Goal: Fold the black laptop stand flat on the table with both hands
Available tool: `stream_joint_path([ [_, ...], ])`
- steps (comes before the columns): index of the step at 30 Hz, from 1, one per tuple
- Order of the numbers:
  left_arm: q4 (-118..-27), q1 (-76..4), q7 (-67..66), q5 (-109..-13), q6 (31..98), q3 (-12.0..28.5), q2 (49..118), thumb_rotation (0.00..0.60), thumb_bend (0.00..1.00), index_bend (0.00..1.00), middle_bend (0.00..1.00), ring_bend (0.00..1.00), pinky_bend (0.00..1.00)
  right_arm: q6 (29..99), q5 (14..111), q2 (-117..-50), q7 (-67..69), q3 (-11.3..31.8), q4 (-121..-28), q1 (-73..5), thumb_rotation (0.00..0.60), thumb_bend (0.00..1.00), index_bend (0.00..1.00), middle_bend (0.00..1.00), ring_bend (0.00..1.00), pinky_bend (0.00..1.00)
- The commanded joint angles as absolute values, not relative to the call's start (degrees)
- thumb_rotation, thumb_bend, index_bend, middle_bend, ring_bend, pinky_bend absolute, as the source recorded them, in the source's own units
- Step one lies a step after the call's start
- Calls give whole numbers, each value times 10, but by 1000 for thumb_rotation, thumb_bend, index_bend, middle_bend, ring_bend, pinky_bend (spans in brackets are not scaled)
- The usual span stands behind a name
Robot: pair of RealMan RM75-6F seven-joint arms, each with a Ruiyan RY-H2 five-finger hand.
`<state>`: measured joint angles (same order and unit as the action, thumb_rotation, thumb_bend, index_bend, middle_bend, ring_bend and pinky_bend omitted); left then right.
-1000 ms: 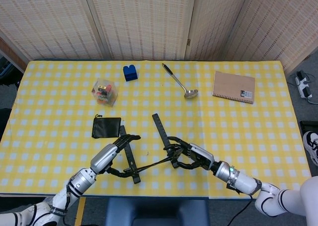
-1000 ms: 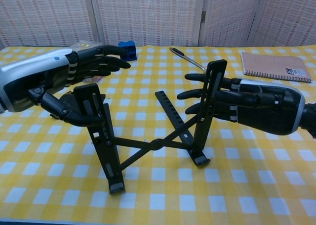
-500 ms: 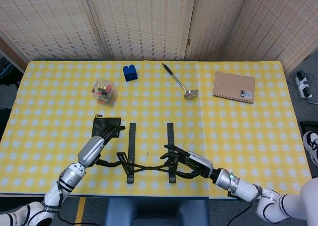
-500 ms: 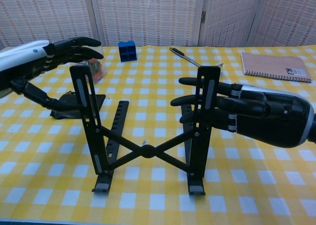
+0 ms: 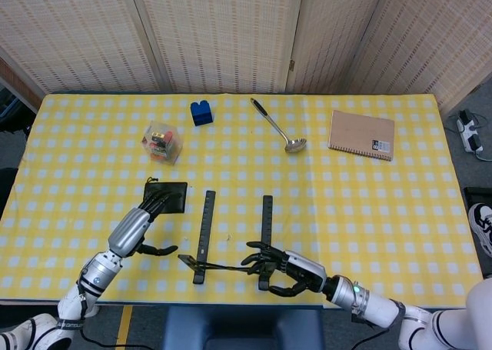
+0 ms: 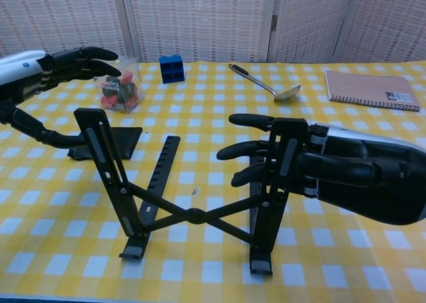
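Laptop stand [image 6: 193, 203] stands unfolded at the lower centre of the surface [image 5: 400, 211]. Left hand [image 5: 138, 223], at lower left, has released the left rail and drawn back, fingers spread, holding nothing. Right hand [image 6: 293, 163] still cups the right rail, fingers extended. Folding is not yet achieved. Writing on the clear box is partly legible; the notebook [image 5: 361, 135] label is too small.

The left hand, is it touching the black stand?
Apart. In the chest view the left hand hangs open above and left of the laptop stand, with tablecloth showing between its fingers and the stand's left arm.
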<state>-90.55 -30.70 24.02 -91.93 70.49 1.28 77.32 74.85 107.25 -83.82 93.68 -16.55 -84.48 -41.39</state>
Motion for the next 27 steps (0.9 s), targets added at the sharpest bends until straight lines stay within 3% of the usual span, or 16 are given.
stream_joint_path([
  [1, -911, -304, 245, -927, 702, 3, 762, 600, 202, 122, 168, 102, 35, 754, 1075, -829, 926, -171, -859, -411, 504, 385, 33, 209, 247, 21],
  [15, -961, -289, 254, -959, 710, -29, 732, 600, 203, 120, 168, 98, 15, 747, 1052, -829, 910, -168, -850, -401, 505, 386, 33, 210, 247, 20],
  [27, -938, -319, 217, -929, 669, 5, 780, 600, 203, 119, 168, 98, 15, 754, 1063, -834, 920, -175, -845, -395, 505, 386, 33, 211, 246, 20],
])
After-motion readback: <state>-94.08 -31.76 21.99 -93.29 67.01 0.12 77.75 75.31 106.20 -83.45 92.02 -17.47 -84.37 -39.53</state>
